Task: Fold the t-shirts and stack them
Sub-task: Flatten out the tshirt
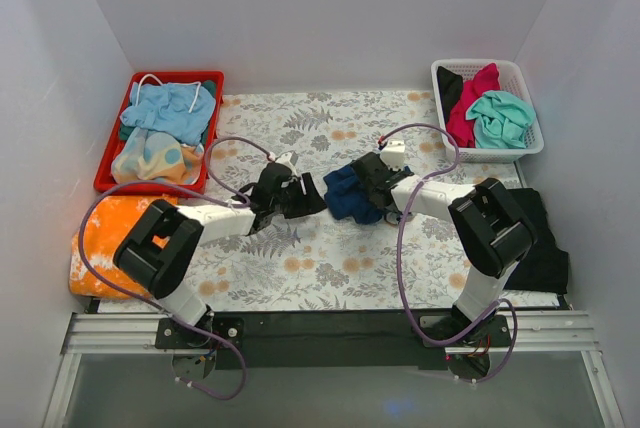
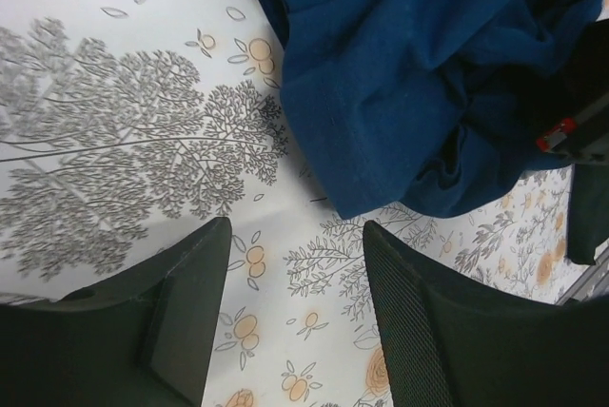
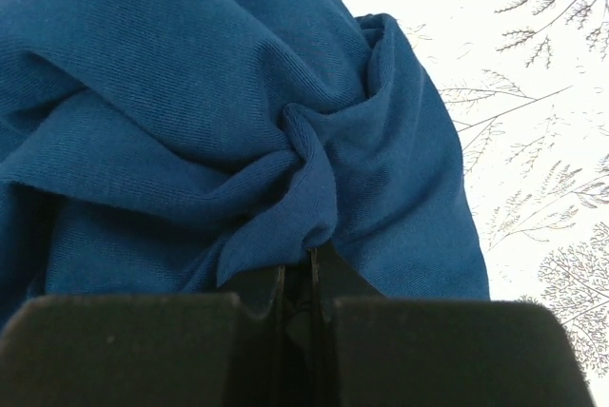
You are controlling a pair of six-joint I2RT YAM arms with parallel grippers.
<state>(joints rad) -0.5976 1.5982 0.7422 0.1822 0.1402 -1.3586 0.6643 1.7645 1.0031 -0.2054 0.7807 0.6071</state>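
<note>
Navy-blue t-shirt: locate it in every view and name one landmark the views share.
Top external: the navy-blue t-shirt lies bunched mid-table.
Left wrist: upper right, beyond the open left gripper.
Right wrist: fills left and centre, pinched by the right gripper.
Shared landmark: the leaf-printed tablecloth.

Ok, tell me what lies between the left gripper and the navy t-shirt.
Only bare floral tablecloth, seen in the left wrist view between the open left gripper and the navy t-shirt.
</note>
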